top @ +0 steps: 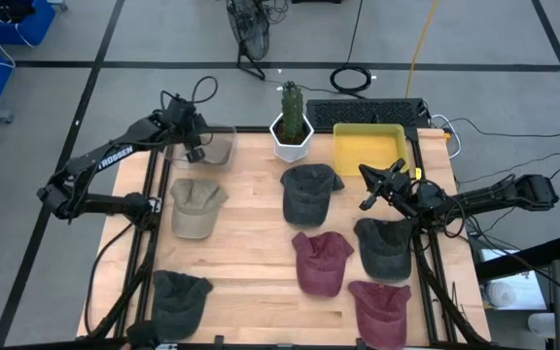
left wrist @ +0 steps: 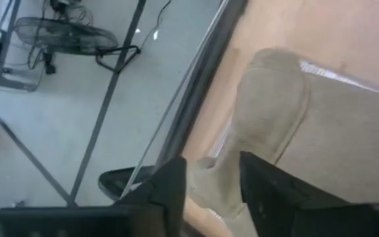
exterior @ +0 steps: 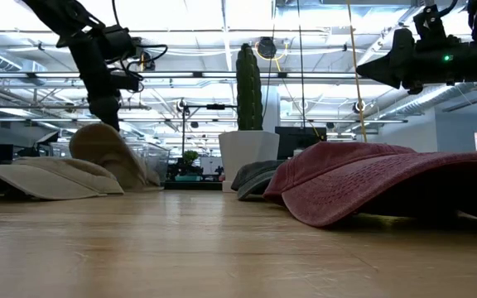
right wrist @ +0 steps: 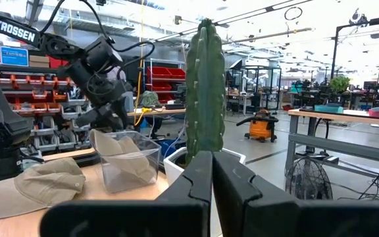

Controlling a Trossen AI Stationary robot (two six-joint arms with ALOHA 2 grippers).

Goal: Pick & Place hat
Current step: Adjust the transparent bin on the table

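At far left corner of surface (top: pixel 251 233), left tool (top: pixel 194 148) hangs over clear bin (top: pixel 205 146), fingers parted, tan hat (left wrist: pixel 268 125) released and slumped inside bin, part draped on wall. Second tan hat (top: pixel 193 206) lies just beside bin. Right tool (top: pixel 372 190) clenched, empty, raised near yellow tray (top: pixel 367 146). Risk: hat not fully settled, brim may catch finger as arm lifts, dragging it out; or weight on wall may tip light bin
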